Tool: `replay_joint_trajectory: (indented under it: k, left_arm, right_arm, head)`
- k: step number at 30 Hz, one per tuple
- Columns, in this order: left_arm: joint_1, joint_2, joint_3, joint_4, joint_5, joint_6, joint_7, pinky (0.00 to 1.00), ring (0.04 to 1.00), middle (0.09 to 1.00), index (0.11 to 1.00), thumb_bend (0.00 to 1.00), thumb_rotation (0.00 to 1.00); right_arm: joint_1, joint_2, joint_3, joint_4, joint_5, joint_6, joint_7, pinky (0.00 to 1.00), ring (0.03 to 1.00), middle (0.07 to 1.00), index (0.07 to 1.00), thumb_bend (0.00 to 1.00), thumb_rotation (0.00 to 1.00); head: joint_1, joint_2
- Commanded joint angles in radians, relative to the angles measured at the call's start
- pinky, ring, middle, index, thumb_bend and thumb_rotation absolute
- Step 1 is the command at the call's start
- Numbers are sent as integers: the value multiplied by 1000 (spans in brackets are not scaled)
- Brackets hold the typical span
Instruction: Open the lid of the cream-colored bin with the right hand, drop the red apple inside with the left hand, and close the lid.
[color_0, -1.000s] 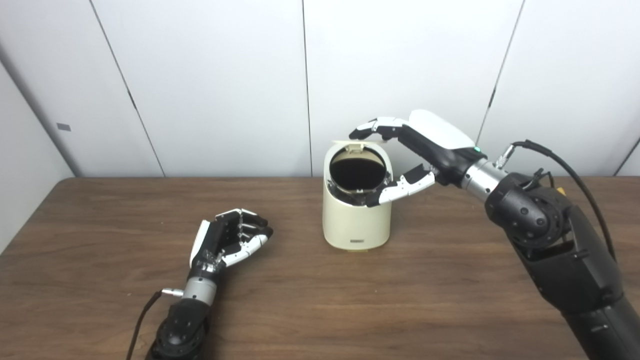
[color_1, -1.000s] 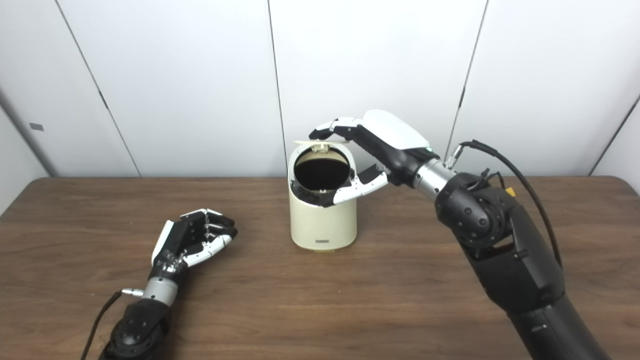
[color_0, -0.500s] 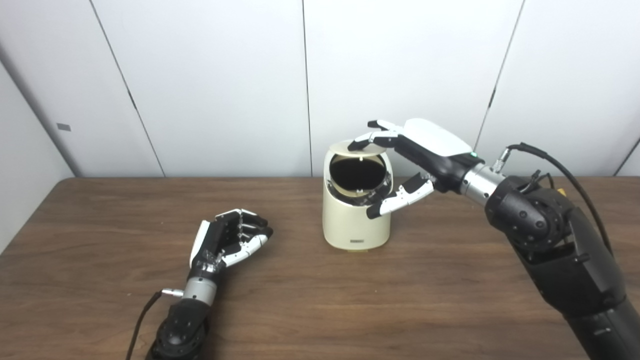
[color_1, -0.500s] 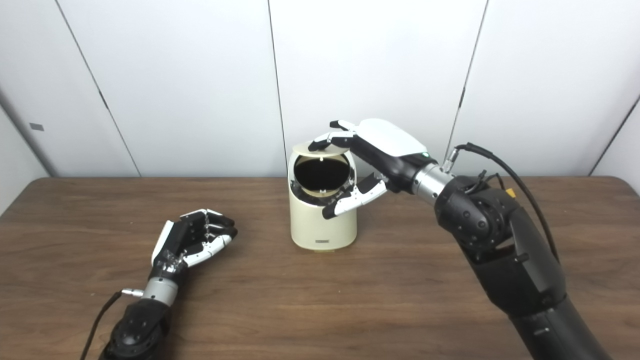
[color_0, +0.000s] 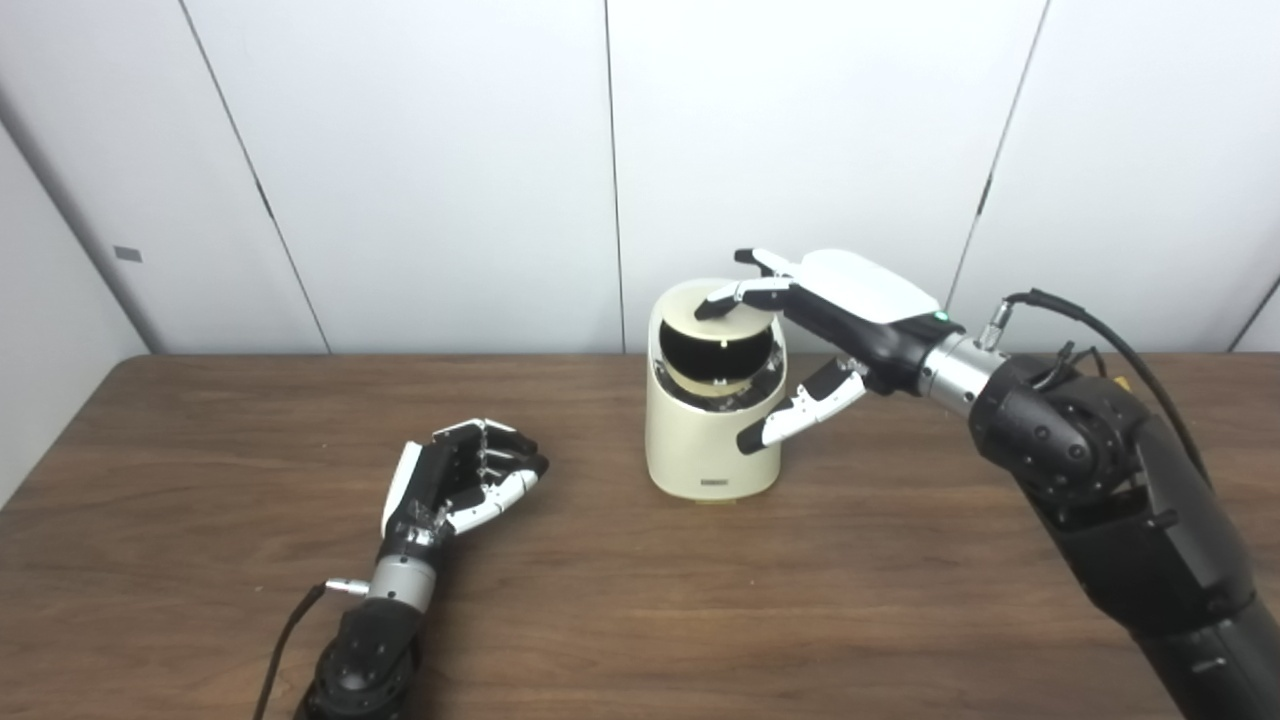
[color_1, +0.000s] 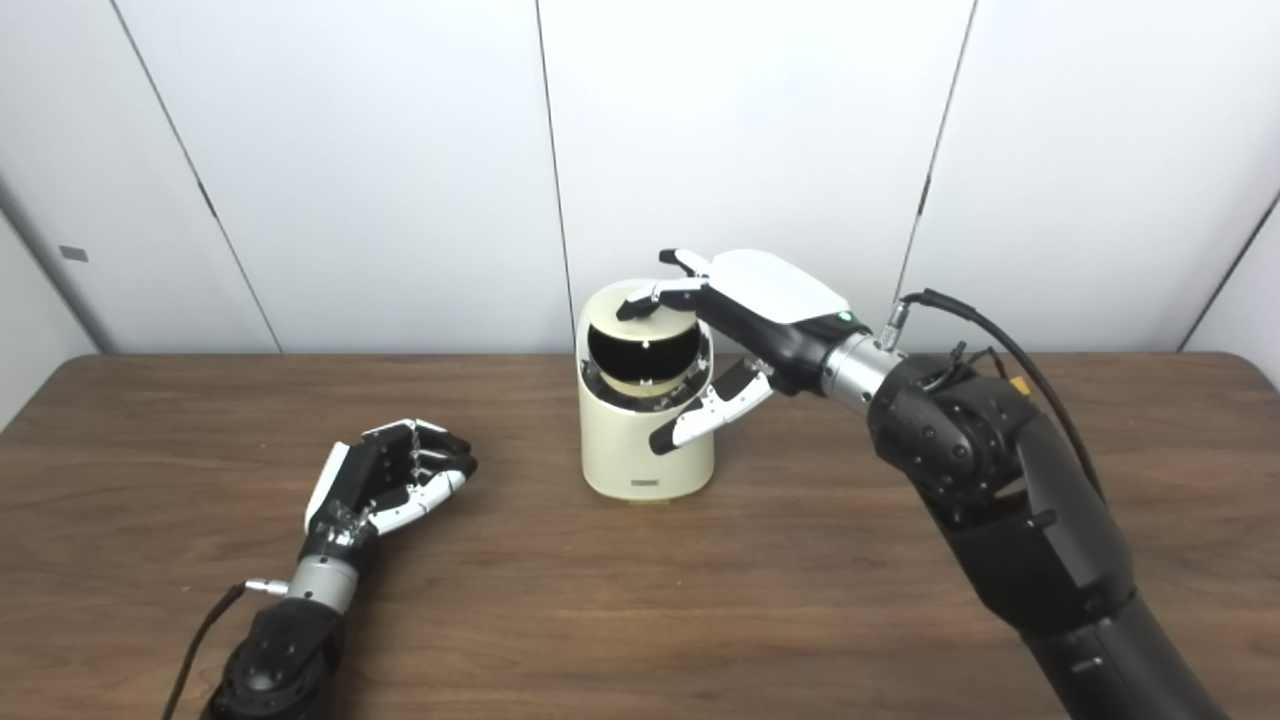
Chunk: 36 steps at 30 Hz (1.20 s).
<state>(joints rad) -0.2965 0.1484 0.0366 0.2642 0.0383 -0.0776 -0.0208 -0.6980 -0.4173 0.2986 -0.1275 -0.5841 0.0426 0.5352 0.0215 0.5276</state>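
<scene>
The cream-colored bin (color_0: 712, 440) stands upright at the middle of the brown table. Its round lid (color_0: 682, 302) hangs tilted about halfway over the dark opening. My right hand (color_0: 850, 300) reaches in from the right; its fingertips (color_0: 712, 305) rest on top of the lid, and the thumb (color_0: 800, 412) is spread apart beside the bin's right wall. It grips nothing. My left hand (color_0: 455, 480) hovers just over the table to the bin's left, fingers loosely curled, with nothing in it. No red apple shows in either view; the bin's inside is dark.
The wooden table (color_0: 800, 600) runs across the whole picture, with white wall panels (color_0: 450, 150) close behind the bin. A black cable (color_0: 1130, 340) loops off my right forearm, and another (color_0: 290, 620) trails from my left wrist.
My right hand has come down and slightly forward, and the lid has swung from nearly upright to about halfway shut under its fingertips. The left hand has stayed put.
</scene>
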Motion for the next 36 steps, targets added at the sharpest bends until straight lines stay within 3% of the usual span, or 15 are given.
replay_joint_trajectory:
  k: [1, 12, 36]
  left_arm:
    - [-9, 1, -6, -30, 10, 5, 0, 435, 535, 595, 497, 504, 58]
    - [-6, 3, -7, -39, -1, 11, -5, 434, 531, 593, 497, 503, 57]
    - [-1, -3, -4, -45, -6, 17, -4, 429, 525, 591, 497, 504, 59]
  right_arm:
    - [-33, -20, -12, -31, 1, -17, -9, 984, 999, 802, 798, 735, 472]
    - [-8, -24, -21, -33, 25, -51, -20, 1000, 984, 777, 774, 749, 471]
    - [21, -30, 2, -49, 23, -57, 0, 1000, 980, 762, 767, 766, 465]
  head:
    - [1, 3]
    - [0, 11]
    - [1, 22]
